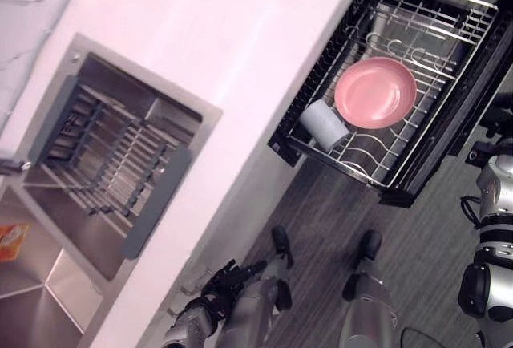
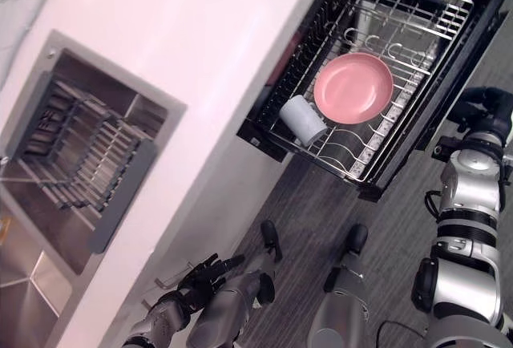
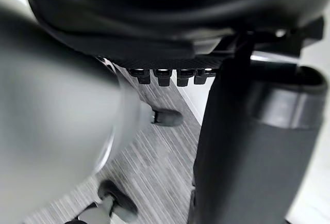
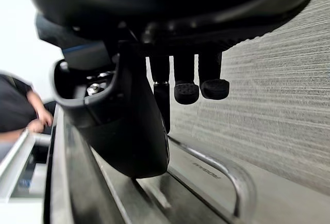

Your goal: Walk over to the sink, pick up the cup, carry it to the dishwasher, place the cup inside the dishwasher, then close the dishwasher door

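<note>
In the pulled-out rack (image 1: 449, 39) of the dishwasher we see the cup (image 1: 325, 123): a plain, pale grey-white cylinder with smooth sides. It lies on its side on the wires, at the rack's corner nearest the counter (image 1: 240, 27). It is just beside a pink plate (image 1: 375, 91) that sits in the middle of the rack; we cannot tell whether the two touch. No hand is on the cup.

The right hand (image 2: 478, 106) is just outside the rack, beside the dark door (image 2: 437, 101) that runs along the rack's side away from the counter. In its wrist view the fingers (image 4: 186, 91) hang straight and loose, apart from the thumb, and hold nothing. Below them we see the door panel with a metal handle (image 4: 227, 170). We cannot tell whether the hand touches the door. A person (image 4: 20, 110) in a dark sleeve shows past the door's end.

The left hand (image 2: 204, 272) hangs well apart from the rack, low by the counter's front and above the grey plank floor (image 1: 337, 204). Its fingers are loosely spread and empty. The sink (image 1: 144, 63), set in the counter well apart from the rack, holds a grey drainer (image 1: 104, 155).
</note>
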### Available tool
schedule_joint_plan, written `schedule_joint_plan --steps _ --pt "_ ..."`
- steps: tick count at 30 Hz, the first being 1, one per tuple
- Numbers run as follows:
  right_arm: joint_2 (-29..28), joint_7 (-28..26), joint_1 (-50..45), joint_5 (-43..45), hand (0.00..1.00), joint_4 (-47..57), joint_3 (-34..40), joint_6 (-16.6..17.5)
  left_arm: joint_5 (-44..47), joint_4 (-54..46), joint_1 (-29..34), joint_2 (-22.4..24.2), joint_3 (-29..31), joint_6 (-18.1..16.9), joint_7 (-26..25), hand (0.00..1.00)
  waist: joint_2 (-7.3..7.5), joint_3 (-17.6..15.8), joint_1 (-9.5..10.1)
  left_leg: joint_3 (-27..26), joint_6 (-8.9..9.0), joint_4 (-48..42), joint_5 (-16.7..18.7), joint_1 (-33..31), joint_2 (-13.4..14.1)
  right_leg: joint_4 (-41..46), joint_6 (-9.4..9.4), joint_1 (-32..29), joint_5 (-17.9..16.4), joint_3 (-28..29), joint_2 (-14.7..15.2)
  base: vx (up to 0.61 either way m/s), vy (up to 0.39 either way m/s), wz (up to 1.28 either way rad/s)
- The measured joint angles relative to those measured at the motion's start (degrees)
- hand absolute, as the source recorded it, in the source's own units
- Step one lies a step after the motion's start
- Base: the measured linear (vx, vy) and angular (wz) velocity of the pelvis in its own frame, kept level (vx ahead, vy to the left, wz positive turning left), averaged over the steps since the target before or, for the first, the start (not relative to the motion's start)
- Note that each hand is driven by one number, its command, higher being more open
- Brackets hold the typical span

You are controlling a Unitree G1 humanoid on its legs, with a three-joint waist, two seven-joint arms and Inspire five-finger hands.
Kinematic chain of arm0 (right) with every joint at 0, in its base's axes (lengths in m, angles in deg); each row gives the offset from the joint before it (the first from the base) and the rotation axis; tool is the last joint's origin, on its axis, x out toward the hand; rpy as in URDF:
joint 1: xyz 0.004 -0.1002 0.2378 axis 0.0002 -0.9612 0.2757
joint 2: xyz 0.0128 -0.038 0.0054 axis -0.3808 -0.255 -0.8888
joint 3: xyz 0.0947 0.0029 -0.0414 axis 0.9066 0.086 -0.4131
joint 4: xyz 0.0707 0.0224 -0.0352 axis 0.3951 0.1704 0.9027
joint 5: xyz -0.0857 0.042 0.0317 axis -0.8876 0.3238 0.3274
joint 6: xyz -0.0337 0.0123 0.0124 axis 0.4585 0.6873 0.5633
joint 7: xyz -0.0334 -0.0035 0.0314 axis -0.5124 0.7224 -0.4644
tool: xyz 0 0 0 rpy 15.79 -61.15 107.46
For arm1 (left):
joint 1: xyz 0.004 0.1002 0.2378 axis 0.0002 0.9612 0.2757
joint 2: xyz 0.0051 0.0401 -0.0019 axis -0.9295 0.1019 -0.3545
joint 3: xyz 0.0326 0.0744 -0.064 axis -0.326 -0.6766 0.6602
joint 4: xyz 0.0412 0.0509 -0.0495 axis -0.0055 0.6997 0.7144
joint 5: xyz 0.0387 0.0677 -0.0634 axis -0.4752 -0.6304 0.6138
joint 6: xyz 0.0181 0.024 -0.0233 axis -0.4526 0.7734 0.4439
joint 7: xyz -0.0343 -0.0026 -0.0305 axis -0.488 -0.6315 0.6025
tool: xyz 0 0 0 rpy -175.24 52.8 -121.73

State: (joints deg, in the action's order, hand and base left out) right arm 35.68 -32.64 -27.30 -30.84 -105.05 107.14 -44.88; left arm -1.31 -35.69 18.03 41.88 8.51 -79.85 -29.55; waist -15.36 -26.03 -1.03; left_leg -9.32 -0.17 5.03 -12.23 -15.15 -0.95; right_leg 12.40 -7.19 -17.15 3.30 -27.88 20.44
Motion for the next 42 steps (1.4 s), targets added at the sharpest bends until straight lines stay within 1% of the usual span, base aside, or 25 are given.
schedule_joint_plan --steps 2,4,9,10,13,15,16,19,20,23,24,27,29,30,32,33,34,35,36,37,38,39,40,41,42 --pt "0.22 -0.41 0.09 -2.06 0.00 -2.04 -0.33 -0.10 -0.13 -0.74 0.46 0.74 0.01 0.12 0.90 1.00 -0.15 0.11 0.02 3.18 0.07 0.15 0.05 1.43 -1.19 4.94 -0.50 1.72 -3.24 -2.74 2.61 0.02 0.022 0.78" --pt "0.22 -2.76 0.29 -2.63 0.00 -2.41 -1.47 -0.09 -0.37 -0.89 0.70 1.10 0.02 0.54 1.03 1.00 -0.32 0.23 0.00 5.07 0.11 0.27 0.02 2.80 -1.84 7.27 -0.98 3.71 -5.03 -4.62 4.01 0.01 -0.029 0.61" --pt "-0.11 -8.53 1.00 -5.67 0.00 -3.11 -5.18 0.23 -1.25 -1.89 2.93 3.42 0.18 0.92 1.78 1.00 -2.31 1.78 0.42 9.68 -0.04 0.01 -0.10 6.64 -3.24 10.76 -2.20 10.26 -8.94 -10.36 6.62 0.02 -0.092 0.53" --pt "-0.42 -10.17 1.04 -5.74 1.00 -3.11 -5.79 0.53 -1.23 -1.88 3.40 3.75 0.23 1.23 2.54 1.00 -3.01 2.39 1.00 10.48 -0.02 0.00 -0.08 7.58 -3.30 10.83 -2.37 11.91 -9.48 -11.51 6.70 0.05 -0.137 0.40" --pt "-2.54 -11.88 1.04 -5.85 1.00 -3.11 -6.76 2.40 -1.43 -1.73 4.81 4.48 0.63 1.94 3.72 1.00 -4.37 4.74 1.93 11.48 0.07 -0.01 -0.03 8.51 -3.25 10.29 -2.71 14.67 -10.15 -13.76 6.36 0.06 -0.149 0.34" --pt "-5.26 -12.74 0.08 -6.51 1.00 -3.11 -6.94 3.58 -2.34 -1.17 5.18 4.84 1.32 1.87 4.10 1.00 -4.32 5.89 2.95 11.66 0.13 -0.02 0.00 9.94 -2.90 8.73 -2.72 17.23 -10.16 -14.86 5.43 0.06 -0.154 0.19" --pt "-6.14 -11.86 -2.50 -7.81 1.00 -3.11 -6.50 3.82 -2.35 -0.65 5.89 4.78 1.77 1.75 4.07 1.00 -3.54 7.48 3.54 11.62 0.51 -0.02 0.26 10.42 -2.69 7.37 -3.01 18.49 -9.98 -15.37 4.68 0.05 -0.136 0.08" --pt "-9.86 -14.89 -10.67 -7.08 1.00 -2.26 -6.95 7.82 -2.29 0.00 7.73 3.82 3.97 1.77 4.24 1.00 -0.70 10.41 3.42 10.72 1.83 -0.02 1.21 12.70 -1.81 4.07 -3.38 21.95 -9.53 -16.00 2.78 0.05 -0.116 -0.06" --pt "-12.08 -15.72 -14.17 -5.85 1.00 -2.05 -7.25 9.81 -2.27 0.60 8.17 3.01 4.07 2.04 4.46 1.00 1.04 11.43 3.34 10.12 2.61 -0.02 1.81 13.68 -1.24 2.62 -3.39 23.23 -9.26 -15.94 1.77 0.04 -0.112 -0.19" --pt "-16.09 -18.10 -21.29 -1.85 1.00 -3.47 -6.61 13.06 -1.46 0.87 9.03 2.23 5.89 2.82 4.80 1.00 3.01 12.98 3.37 9.58 3.83 -0.01 2.72 15.20 0.21 -0.22 -3.12 25.01 -8.56 -15.60 -0.22 0.00 -0.095 -0.15" --pt "-16.90 -18.58 -22.37 -1.05 1.00 -4.43 -5.91 13.79 -1.03 1.00 9.05 2.10 6.18 2.90 4.94 1.00 3.17 13.05 3.38 9.29 4.03 -0.01 2.90 15.32 0.50 -0.64 -3.00 25.00 -8.45 -15.45 -0.59 -0.06 -0.058 -0.18" --pt "-20.52 -23.71 -28.67 2.73 1.00 -12.31 1.72 16.78 0.54 2.93 9.03 1.93 9.81 3.14 6.15 1.00 4.10 13.48 3.26 8.68 3.40 0.28 3.40 15.33 1.42 -2.04 -2.62 24.98 -8.00 -15.00 -2.03 -0.07 -0.029 -0.11" --pt "-23.12 -26.94 -35.57 3.74 1.00 -19.94 10.07 18.11 1.28 5.73 8.85 1.11 13.30 3.18 7.10 1.00 5.75 14.26 2.76 8.96 2.83 0.30 3.96 15.40 0.97 -1.20 -2.88 25.32 -8.69 -15.70 -1.62 -0.02 -0.033 0.08" --pt "-23.80 -27.54 -37.53 4.08 1.00 -21.51 12.01 18.13 1.29 6.82 8.76 0.71 14.13 3.16 7.46 1.00 6.31 14.48 2.55 9.28 2.61 0.30 4.12 15.60 0.56 -0.41 -3.00 25.62 -8.94 -16.06 -1.23 0.05 -0.022 0.26" --pt "-26.24 -28.11 -43.84 5.69 1.00 -24.67 16.94 18.07 0.97 8.03 8.72 -1.28 14.34 4.18 9.68 1.00 8.45 15.26 1.54 10.60 1.60 0.33 5.14 16.41 -0.42 2.21 -3.79 27.03 -9.91 -16.99 0.50 0.07 -0.021 0.34" --pt "-27.70 -28.05 -46.84 6.06 1.00 -26.21 19.12 18.08 0.45 8.75 8.46 -2.18 14.18 4.95 10.43 1.00 9.16 15.37 0.94 11.21 1.56 0.34 5.38 17.30 -0.30 7.23 -3.69 26.31 -9.87 -15.97 1.61 0.08 -0.006 0.35" --pt "-29.83 -27.74 -49.59 6.32 1.00 -26.86 20.98 18.12 0.05 9.37 8.36 -3.13 14.19 5.18 11.41 1.00 10.19 15.57 0.87 12.04 1.42 0.29 5.48 18.02 0.03 14.76 0.34 23.76 -9.53 -10.82 2.92 0.08 -0.005 0.35" --pt "-30.94 -27.14 -50.77 6.32 1.00 -26.88 21.52 18.14 0.01 9.63 8.36 -3.57 14.19 5.19 11.90 1.00 10.74 15.71 0.85 12.77 1.36 0.22 5.51 18.36 0.20 17.46 2.26 22.58 -8.87 -6.93 2.82 0.06 -0.005 0.55" --pt "-32.81 -25.39 -52.46 6.31 1.00 -26.86 21.57 18.35 -0.06 9.76 8.34 -4.21 14.18 5.00 12.72 1.00 11.69 15.55 0.76 14.65 1.07 -0.26 5.64 19.04 0.51 22.90 5.77 20.31 -6.61 0.31 1.88 0.01 -0.047 0.66" --pt "-34.48 -23.63 -53.09 6.31 1.00 -26.76 21.59 18.46 0.07 10.21 8.28 -4.39 14.48 4.71 12.84 1.00 12.28 15.65 0.67 16.22 0.78 0.03 5.56 19.95 1.62 27.66 7.05 16.95 -6.90 6.70 0.00 -0.06 -0.118 0.80" --pt "-36.55 -22.53 -53.39 6.24 1.00 -25.58 21.18 18.51 0.89 11.95 8.19 -3.36 18.16 3.78 11.51 1.00 12.38 16.40 0.38 17.61 0.72 0.20 5.61 19.78 2.98 22.19 5.65 16.85 -11.98 10.78 -4.72 -0.10 -0.126 0.60" --pt "-37.73 -21.94 -53.48 6.16 1.00 -24.44 20.16 18.55 1.46 12.12 8.20 -2.94 20.20 3.07 10.33 1.00 13.44 16.44 0.41 17.63 0.72 0.27 5.68 19.50 3.03 17.76 5.92 16.96 -13.02 12.27 -6.73 -0.10 -0.132 0.45" --pt "-39.84 -21.32 -53.61 5.64 1.00 -22.61 19.07 18.79 2.21 11.93 8.25 -2.97 22.95 2.35 9.06 1.00 16.22 16.65 0.87 16.11 0.63 0.31 6.03 18.70 2.02 9.48 6.62 17.21 -15.01 13.71 -8.41 -0.04 -0.133 0.64" --pt "-42.91 -20.36 -53.64 5.06 1.00 -20.41 18.54 19.59 2.69 11.69 6.99 -3.50 26.64 1.54 7.45 1.00 20.34 16.47 0.44 9.75 -0.88 -10.11 8.78 14.18 0.39 6.75 2.12 16.66 -15.23 14.36 -6.59 -0.03 -0.119 0.85" --pt "-43.26 -19.75 -53.97 4.07 1.00 -19.13 18.27 19.87 2.79 11.22 6.43 -3.37 27.46 2.85 7.45 1.00 20.53 16.44 0.36 6.19 -1.04 -19.96 13.66 10.56 1.00 7.34 1.85 16.79 -15.49 12.27 -6.23 0.00 -0.088 0.75"
